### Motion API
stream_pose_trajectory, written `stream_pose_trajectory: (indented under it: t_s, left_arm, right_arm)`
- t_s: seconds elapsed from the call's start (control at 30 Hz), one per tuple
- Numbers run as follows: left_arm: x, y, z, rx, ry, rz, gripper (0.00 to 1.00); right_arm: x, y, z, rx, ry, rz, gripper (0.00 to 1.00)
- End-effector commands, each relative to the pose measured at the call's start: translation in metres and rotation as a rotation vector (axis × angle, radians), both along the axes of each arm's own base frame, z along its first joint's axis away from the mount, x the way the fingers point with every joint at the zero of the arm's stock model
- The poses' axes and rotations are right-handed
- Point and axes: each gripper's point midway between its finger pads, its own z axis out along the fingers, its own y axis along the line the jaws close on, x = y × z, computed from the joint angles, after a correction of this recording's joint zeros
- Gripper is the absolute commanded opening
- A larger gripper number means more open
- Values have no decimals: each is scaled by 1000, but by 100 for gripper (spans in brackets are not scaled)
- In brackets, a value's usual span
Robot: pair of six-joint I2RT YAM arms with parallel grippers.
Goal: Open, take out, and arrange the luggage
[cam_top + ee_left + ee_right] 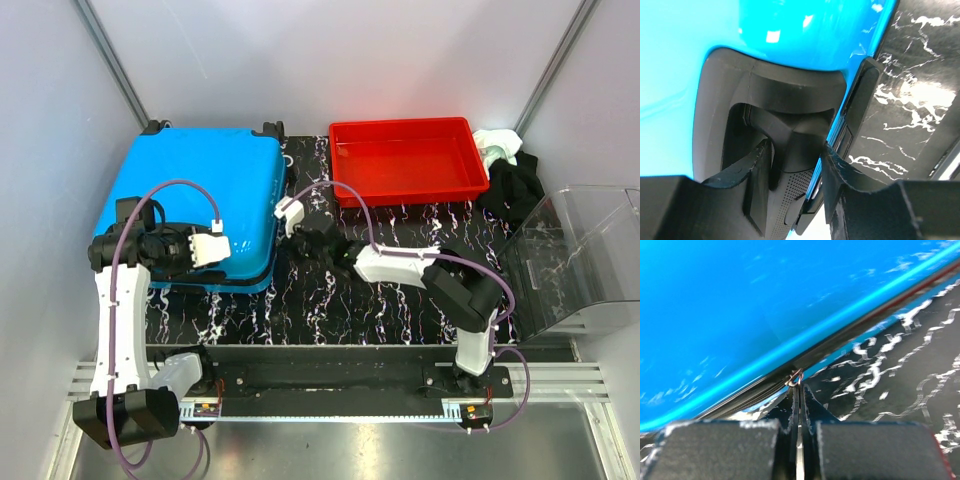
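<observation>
The luggage [700,50] fills the view from 9 o'clock round to 12, its bright blue shell glossy with small white glints. Set into it at the centre is a black moulded recess [770,85], and a black handle [777,125] runs down from it toward 6 o'clock (its lower stretch has a fine dotted texture). The left gripper [795,147] comes up from 6 o'clock, its two black fingers [757,180] standing one on each side of the handle and pressed against it. From 1 to 4 o'clock lies the black, white-veined table [920,90], just beside the shell's edge.
</observation>
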Motion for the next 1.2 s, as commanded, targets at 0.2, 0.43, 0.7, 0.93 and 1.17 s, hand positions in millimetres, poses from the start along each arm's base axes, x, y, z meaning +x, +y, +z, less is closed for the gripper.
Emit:
stream_pose_trajectory:
  t_s: [0.2,0.43,0.7,0.93,1.17]
  left_arm:
    - [-6,-9,51,-42,-162,3,0]
    - [-13,-11,45,-42,-135,-13,0]
    - [-19,-11,36,-27,-104,-29,0]
    - [-21,-9,25,-24,-81,-26,0]
    - [-21,-7,22,-14,-58,-25,0]
  right_arm:
    - [104,-27,34,6,-101,-171,0]
    - [170,-40,40,7,-128,-253,0]
    - [236,-36,53,53,-203,-306,0]
    - [280,-30,56,64,-313,-375,0]
    - [315,-24,61,91,-420,-366,0]
